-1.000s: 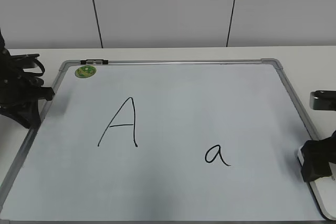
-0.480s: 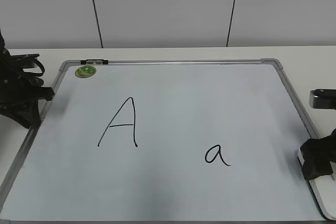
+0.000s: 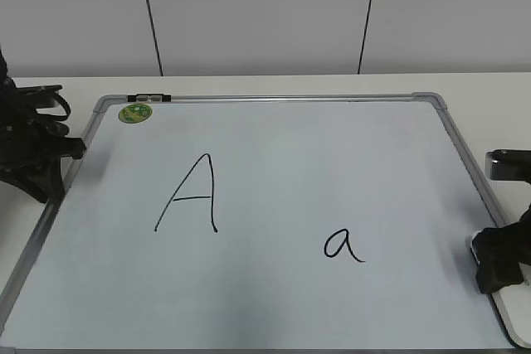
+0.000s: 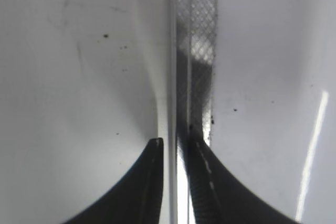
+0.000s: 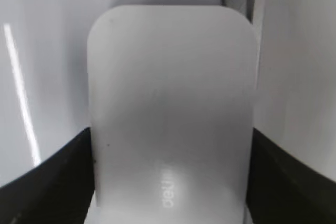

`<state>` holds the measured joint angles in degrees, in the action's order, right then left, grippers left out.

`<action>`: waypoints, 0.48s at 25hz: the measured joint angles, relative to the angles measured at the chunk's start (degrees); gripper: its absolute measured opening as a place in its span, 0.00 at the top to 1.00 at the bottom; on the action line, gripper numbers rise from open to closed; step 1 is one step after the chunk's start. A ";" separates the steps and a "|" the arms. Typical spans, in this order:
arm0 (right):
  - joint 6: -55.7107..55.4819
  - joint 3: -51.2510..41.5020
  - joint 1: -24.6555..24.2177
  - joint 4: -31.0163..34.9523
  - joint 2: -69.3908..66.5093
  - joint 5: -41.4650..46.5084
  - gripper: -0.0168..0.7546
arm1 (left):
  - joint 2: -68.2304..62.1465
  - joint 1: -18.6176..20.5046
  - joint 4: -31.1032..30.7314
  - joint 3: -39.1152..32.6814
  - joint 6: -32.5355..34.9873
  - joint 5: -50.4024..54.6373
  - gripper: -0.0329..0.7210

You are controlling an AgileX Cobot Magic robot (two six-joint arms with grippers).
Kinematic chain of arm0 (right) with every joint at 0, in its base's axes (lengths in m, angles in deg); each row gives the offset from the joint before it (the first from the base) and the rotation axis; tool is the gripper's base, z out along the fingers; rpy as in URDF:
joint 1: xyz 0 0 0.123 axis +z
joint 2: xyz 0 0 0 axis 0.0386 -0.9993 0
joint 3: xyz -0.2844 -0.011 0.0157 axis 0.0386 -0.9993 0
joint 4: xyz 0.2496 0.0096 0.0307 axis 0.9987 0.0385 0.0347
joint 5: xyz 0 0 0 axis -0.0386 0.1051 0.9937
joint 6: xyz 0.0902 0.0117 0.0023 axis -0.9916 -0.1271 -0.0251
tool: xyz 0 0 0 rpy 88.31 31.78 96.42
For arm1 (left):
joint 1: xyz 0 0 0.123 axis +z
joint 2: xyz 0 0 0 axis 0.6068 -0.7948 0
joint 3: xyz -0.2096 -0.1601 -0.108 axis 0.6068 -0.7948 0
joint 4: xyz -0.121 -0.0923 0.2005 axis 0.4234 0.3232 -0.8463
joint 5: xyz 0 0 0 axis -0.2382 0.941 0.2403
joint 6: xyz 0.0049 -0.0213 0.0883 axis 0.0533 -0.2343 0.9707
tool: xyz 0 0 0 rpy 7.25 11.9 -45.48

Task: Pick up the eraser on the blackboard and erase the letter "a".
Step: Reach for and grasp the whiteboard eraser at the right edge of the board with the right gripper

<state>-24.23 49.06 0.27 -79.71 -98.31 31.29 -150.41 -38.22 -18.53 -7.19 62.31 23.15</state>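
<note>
So I'm at the grab-the-eraser step right now. My right gripper (image 3: 500,269) is down at the near right corner of the blackboard (image 3: 274,99), straddling the eraser (image 5: 170,108), and in the right wrist view both dark fingers (image 5: 50,174) sit flush against its long white sides, so I'd say I'm closed on it, or as good as. It looks like it's lying flat by the frame on that side, not lifted yet as far as I can tell. The letter "a" (image 3: 343,244) is untouched, sitting left of the eraser on the near half of the board, with open board between them. Next move, I reckon: lift a bit, carry the eraser left until it's over the loop, press the felt side down and scrub across. The thing to watch is the capital "A" (image 3: 190,194) further left. It's well apart from the small one, but a wide swipe could clip it. Nothing really blocks the path. The green round magnet (image 3: 135,112) is way off in the far left corner. My left gripper (image 3: 37,155) is parked at the left edge of the board, its fingers nearly together around the frame rail; whether it's actually pinching it, I can't tell.
</note>
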 joint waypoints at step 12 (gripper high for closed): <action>0.00 0.00 0.00 0.00 -0.45 0.13 0.27 | 0.00 0.00 0.00 0.00 0.00 0.00 0.78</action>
<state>-24.23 49.06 0.27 -79.71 -98.76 31.42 -150.41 -38.22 -18.53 -7.19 62.31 23.15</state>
